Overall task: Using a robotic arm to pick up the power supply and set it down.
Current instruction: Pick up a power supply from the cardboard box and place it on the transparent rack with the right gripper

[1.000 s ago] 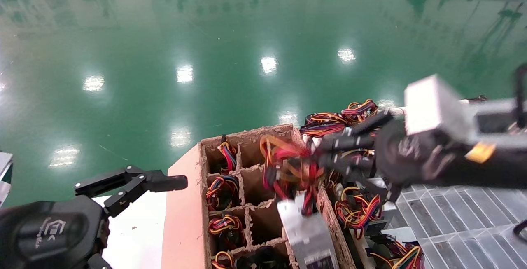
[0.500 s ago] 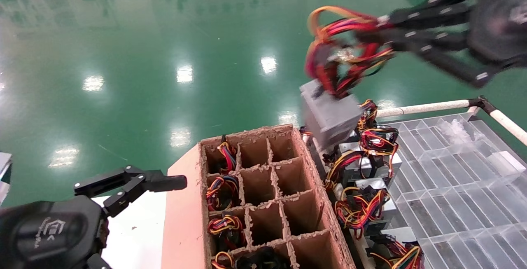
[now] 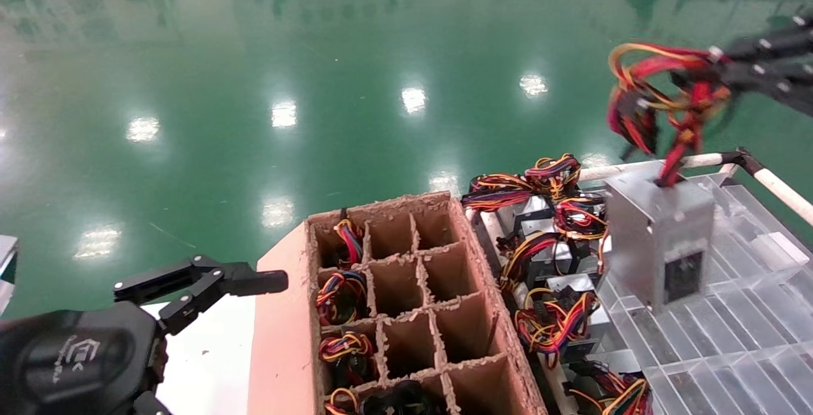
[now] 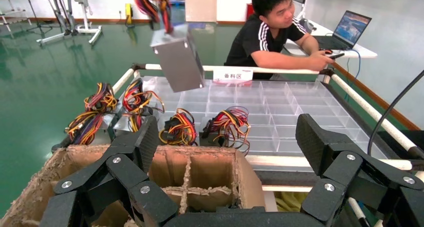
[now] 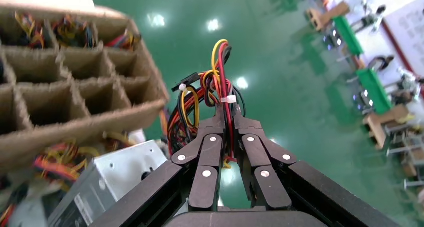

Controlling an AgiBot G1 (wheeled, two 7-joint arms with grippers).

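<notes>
My right gripper (image 3: 721,72) is shut on the red, yellow and black wire bundle (image 3: 660,94) of a power supply (image 3: 660,246). The grey metal box hangs tilted from its wires above the clear compartment tray (image 3: 730,345), clear of its surface. In the right wrist view the fingers (image 5: 229,118) pinch the tied wires, and the power supply (image 5: 107,182) dangles beside them. The left wrist view shows the power supply (image 4: 177,57) in the air over the tray. My left gripper (image 3: 267,283) stays parked at the lower left, open and holding nothing (image 4: 227,142).
A brown cardboard divider box (image 3: 381,204) stands in the middle, with wired units in its left cells. Several more power supplies (image 3: 552,313) lie between it and the tray. A white rail (image 3: 660,164) borders the tray. A person (image 4: 270,32) sits at a laptop beyond it.
My right gripper lifted the power supply out of the cardboard box, swung it up, then carried it right, over the clear tray. The left arm has not moved.
</notes>
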